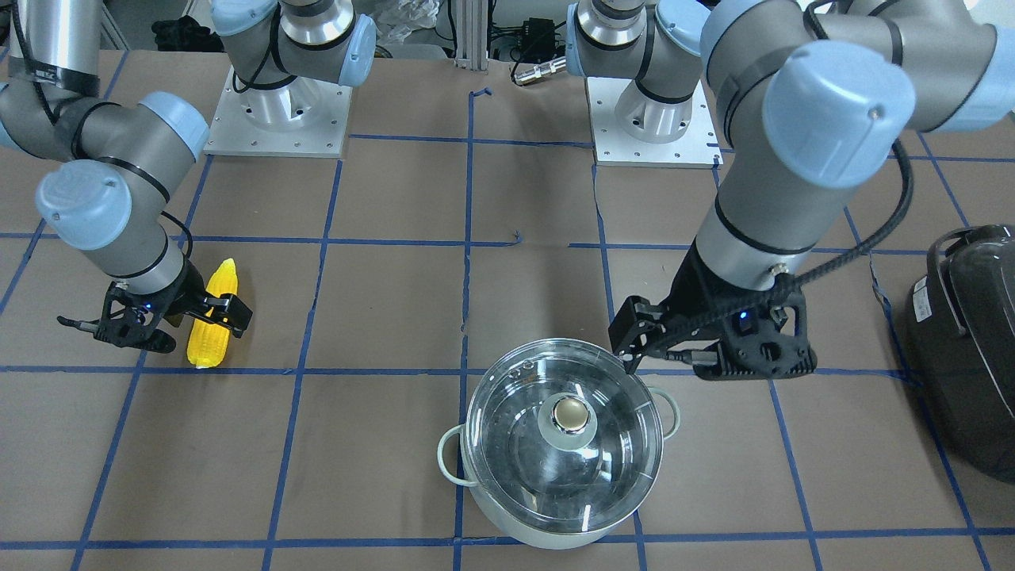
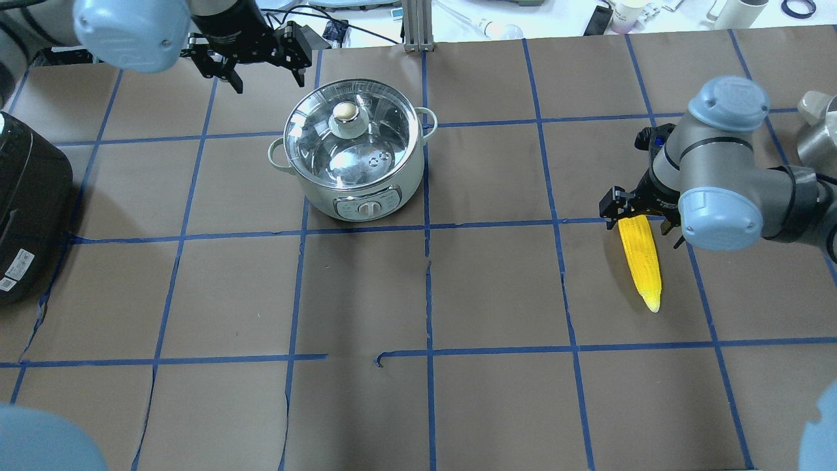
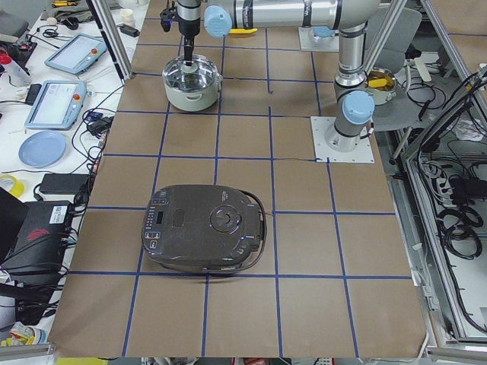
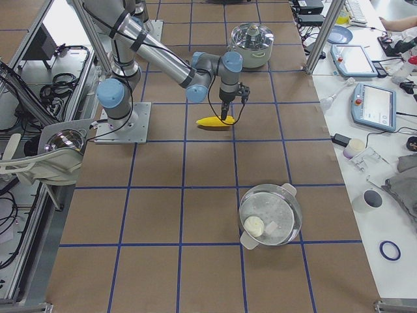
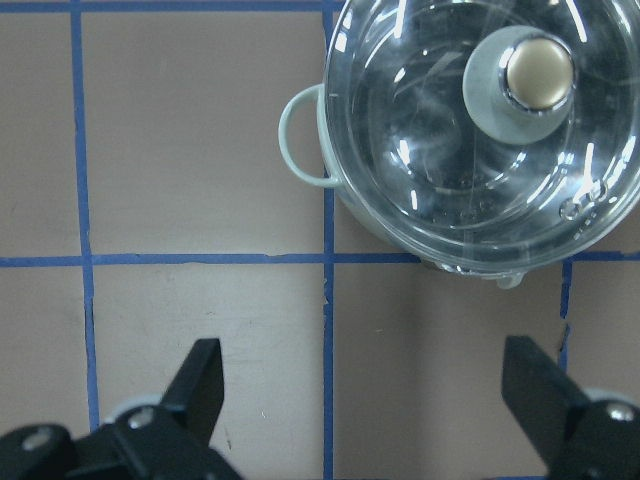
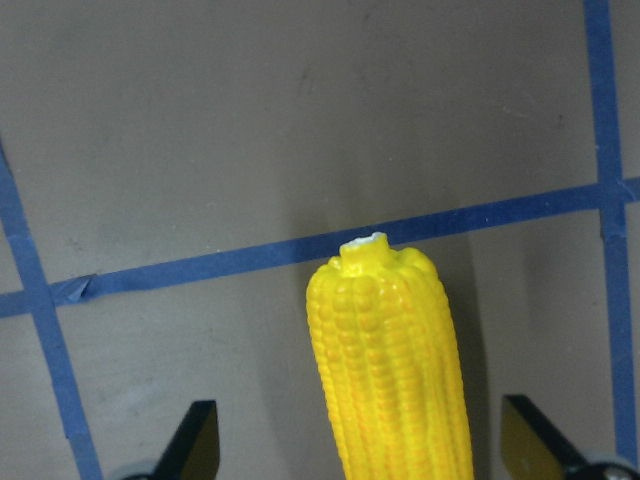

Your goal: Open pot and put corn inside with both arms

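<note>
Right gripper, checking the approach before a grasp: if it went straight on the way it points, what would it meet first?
The corn, near its blunt end, between the right gripper's open fingers; the gap above it is unclear.

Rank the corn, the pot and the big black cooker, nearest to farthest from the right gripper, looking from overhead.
1. corn, directly below the right gripper, between its open fingers.
2. pot, middle-left of the table.
3. black cooker, at the far left edge.

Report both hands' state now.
Left hand: open, empty, near the pot.
Right hand: open, straddling the corn, not gripping it.
</note>
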Robot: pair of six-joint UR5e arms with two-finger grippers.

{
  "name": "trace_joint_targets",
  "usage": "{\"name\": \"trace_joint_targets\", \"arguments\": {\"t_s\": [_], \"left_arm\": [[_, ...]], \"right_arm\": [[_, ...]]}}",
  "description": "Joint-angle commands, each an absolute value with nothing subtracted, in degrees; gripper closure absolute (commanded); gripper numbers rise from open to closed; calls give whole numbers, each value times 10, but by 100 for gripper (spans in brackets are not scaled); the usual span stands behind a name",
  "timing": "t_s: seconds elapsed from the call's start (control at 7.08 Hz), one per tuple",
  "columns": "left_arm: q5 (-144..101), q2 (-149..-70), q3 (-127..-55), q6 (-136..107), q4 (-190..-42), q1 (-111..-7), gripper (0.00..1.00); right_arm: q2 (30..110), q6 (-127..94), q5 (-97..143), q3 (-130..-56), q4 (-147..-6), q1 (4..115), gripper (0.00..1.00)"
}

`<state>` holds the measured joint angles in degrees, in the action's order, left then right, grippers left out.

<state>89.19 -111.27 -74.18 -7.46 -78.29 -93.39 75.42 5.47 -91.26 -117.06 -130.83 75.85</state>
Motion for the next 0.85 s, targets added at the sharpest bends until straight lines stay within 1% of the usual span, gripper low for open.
{"name": "trace_joint_targets", "arguments": {"t_s": [0.0, 0.28, 0.42, 0.56, 0.71], "left_arm": [[896, -1178, -706, -153, -792, -993, 0], [891, -1202, -707, -136, -791, -994, 0], [892, -1207, -707, -134, -791, -996, 0], [892, -1208, -707, -134, -787, -996, 2], [892, -1208, -709, -134, -786, -998, 24]], "right_arm": [[738, 90, -916, -1179, -1333, 758, 0], [736, 111, -930, -1185, -1334, 758, 1], [735, 134, -933, -1185, -1332, 758, 10], [733, 134, -933, -1185, -1330, 758, 28], [730, 128, -930, -1185, -1331, 758, 44]]}}
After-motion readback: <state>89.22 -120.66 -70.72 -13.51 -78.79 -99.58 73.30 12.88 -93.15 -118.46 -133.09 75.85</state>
